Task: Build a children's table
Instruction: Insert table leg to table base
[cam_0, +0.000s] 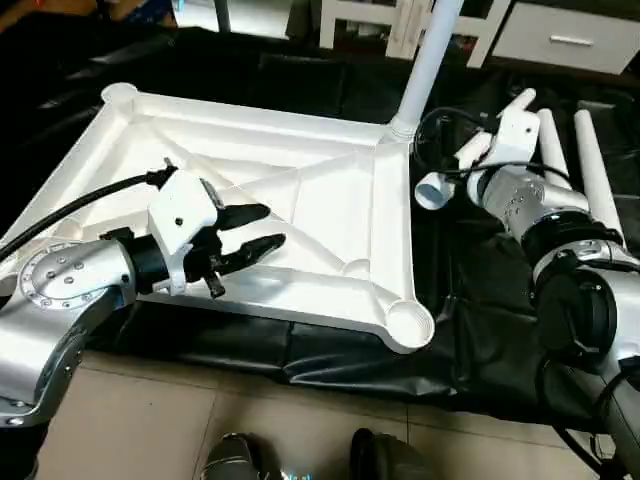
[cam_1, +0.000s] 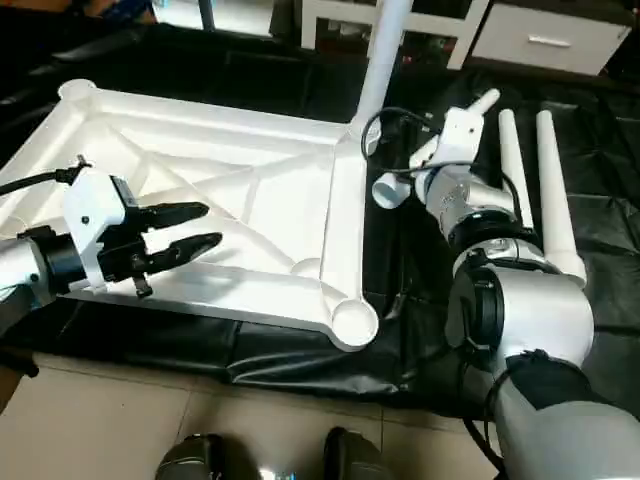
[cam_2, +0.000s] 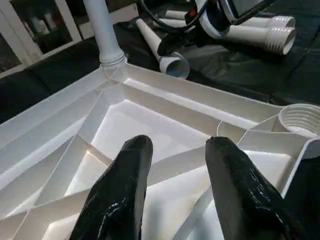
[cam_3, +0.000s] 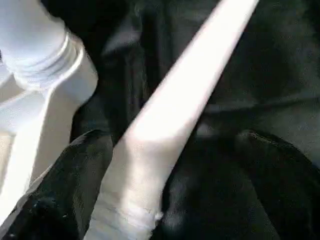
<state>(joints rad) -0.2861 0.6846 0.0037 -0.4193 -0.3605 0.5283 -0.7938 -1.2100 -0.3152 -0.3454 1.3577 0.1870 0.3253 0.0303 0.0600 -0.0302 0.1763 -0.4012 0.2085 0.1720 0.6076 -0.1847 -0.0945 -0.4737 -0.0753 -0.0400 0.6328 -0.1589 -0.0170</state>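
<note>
The children's table top (cam_0: 250, 112) lies upside down on a black sheet, its ribbed underside facing up. One white leg (cam_0: 430, 60) stands upright in the far right corner socket. My left gripper (cam_0: 272, 226) hovers open over the ribs near the front edge, with nothing between its fingers (cam_2: 125, 185). A second leg (cam_0: 432, 190) lies beside the top's right edge, its wide end toward the top. My right gripper (cam_3: 165, 165) stands open around this leg (cam_3: 170, 115), with a gap on one side. Two more legs (cam_0: 597, 170) lie side by side at the far right.
The black sheet (cam_0: 480, 300) covers the work table under the parts and ends at beige tiles in front. White furniture (cam_0: 560, 35) stands at the back. The near right corner socket (cam_0: 408, 322) is empty. My feet (cam_0: 230, 460) show at the lower edge.
</note>
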